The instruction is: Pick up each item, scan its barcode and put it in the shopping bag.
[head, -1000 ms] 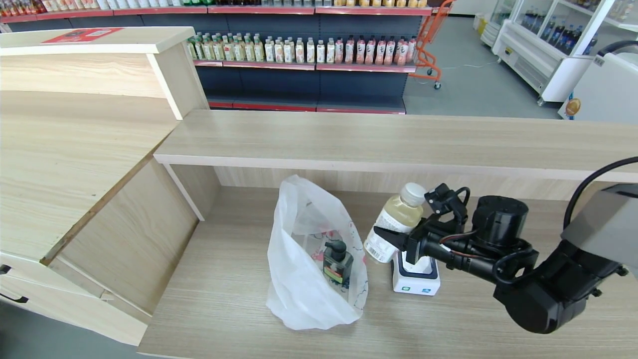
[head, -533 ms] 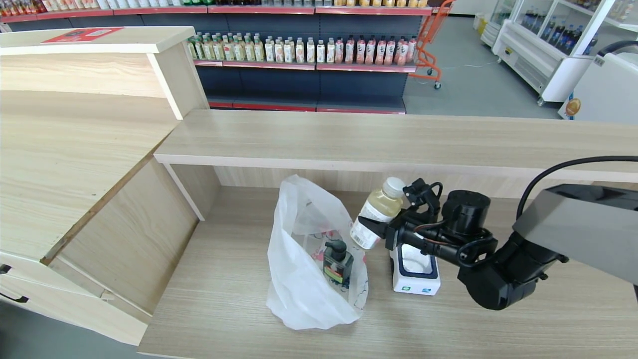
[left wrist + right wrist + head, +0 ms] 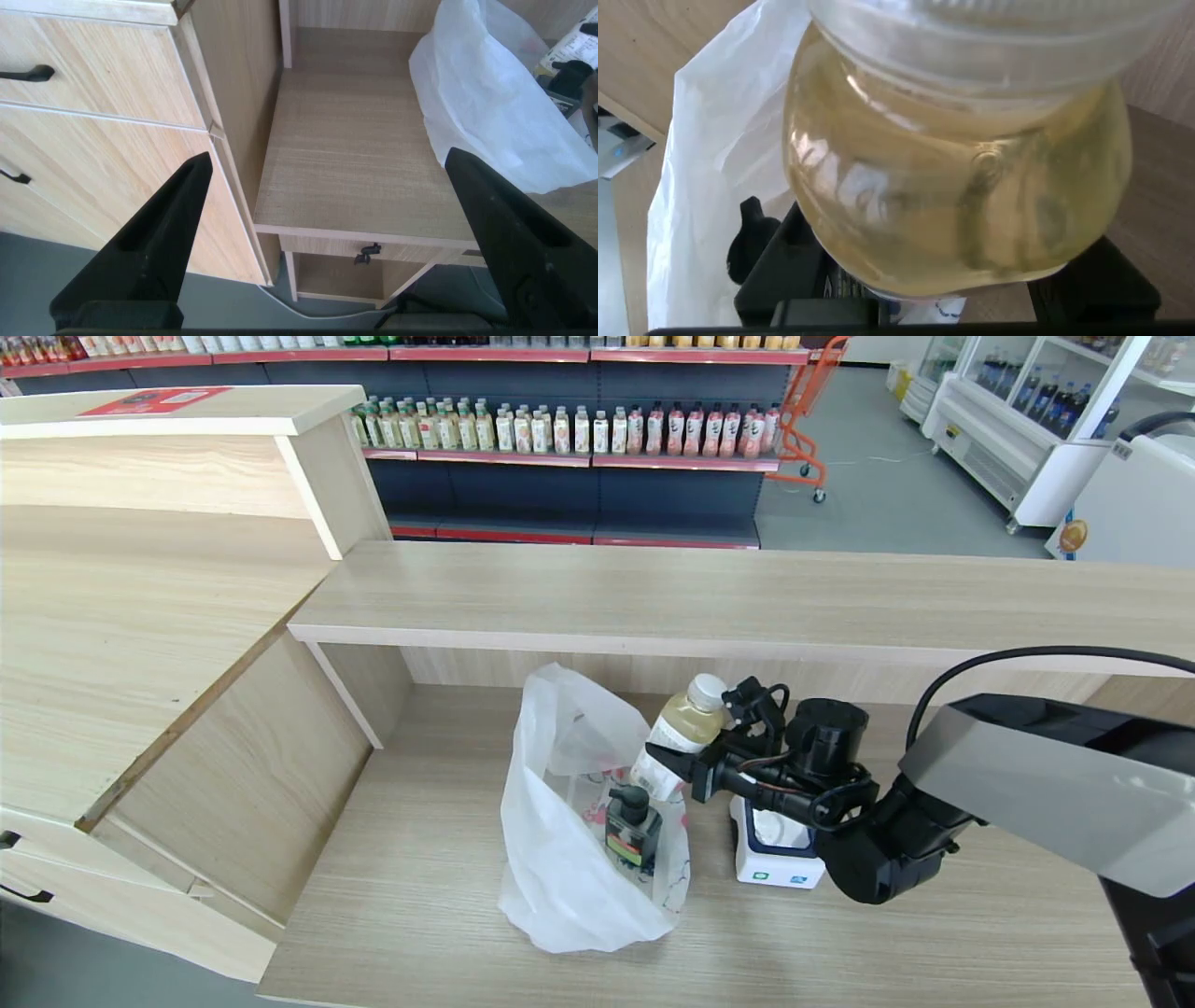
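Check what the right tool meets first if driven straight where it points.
Most likely the shopping bag: the right tool, shut on the bottle, points at the bag's raised rim, bottle leading. Depth from the head view is unclear, so it might clear the rim.

Right arm (image 3: 1027,775) reaches in from the robot's right side toward its left, forearm near level, wrist and black housing leading. Right gripper (image 3: 680,761) is clamped on the lower body of the bottle (image 3: 686,728), which it holds tilted, cap uppermost. Left gripper (image 3: 327,159) is held with both fingers spread wide apart and nothing between them.
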### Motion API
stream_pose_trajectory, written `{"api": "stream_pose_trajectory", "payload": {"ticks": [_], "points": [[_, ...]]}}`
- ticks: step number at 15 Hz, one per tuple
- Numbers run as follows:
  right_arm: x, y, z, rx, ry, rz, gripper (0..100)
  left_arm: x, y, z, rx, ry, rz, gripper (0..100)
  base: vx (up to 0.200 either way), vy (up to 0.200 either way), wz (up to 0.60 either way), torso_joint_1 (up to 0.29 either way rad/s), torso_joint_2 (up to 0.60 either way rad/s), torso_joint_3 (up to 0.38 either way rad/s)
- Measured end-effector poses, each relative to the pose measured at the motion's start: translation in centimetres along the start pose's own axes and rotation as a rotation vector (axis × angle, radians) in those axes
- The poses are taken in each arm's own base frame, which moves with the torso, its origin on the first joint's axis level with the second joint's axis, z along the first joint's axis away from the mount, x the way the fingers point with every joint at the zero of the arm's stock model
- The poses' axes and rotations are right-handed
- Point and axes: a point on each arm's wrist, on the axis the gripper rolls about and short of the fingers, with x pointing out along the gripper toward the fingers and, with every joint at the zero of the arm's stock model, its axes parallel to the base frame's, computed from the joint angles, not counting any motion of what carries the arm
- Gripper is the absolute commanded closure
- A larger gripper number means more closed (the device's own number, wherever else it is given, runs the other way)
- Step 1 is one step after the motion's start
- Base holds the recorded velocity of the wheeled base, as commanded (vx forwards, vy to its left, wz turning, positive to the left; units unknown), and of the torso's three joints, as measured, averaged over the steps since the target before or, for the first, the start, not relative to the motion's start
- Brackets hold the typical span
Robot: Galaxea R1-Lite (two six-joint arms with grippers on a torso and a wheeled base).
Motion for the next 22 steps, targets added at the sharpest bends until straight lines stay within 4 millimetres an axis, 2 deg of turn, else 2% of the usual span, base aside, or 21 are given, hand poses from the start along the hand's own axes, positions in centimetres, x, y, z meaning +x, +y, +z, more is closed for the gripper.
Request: {"api": "stream_pose_trajectory", "payload": {"ticks": [7, 14, 20, 21, 22], "points": [[2.7, -0.5, -0.8, -0.014, -0.023, 0.014, 100, 0.0, 0.0, 0.0, 0.0, 0.0, -0.001, 0, 0.0, 0.0, 0.0, 0.0, 0.0, 0.0], [3.9, -0.4, -2.9, -0.015, -0.008, 0.028, 100, 0.0, 0.0, 0.0, 0.0, 0.0, 0.0, 0, 0.0, 0.0, 0.0, 0.0, 0.0, 0.0], [4.9, -0.4, -4.6, -0.121, 0.003, 0.036, 100, 0.0, 0.0, 0.0, 0.0, 0.0, 0.0, 0, 0.0, 0.0, 0.0, 0.0, 0.0, 0.0], [4.9, -0.4, -4.7, -0.129, 0.002, 0.037, 0, 0.0, 0.0, 0.0, 0.0, 0.0, 0.0, 0, 0.0, 0.0, 0.0, 0.0, 0.0, 0.0], [5.0, -0.4, -4.8, -0.14, 0.004, 0.037, 0, 0.0, 0.0, 0.0, 0.0, 0.0, 0.0, 0, 0.0, 0.0, 0.0, 0.0, 0.0, 0.0]]}}
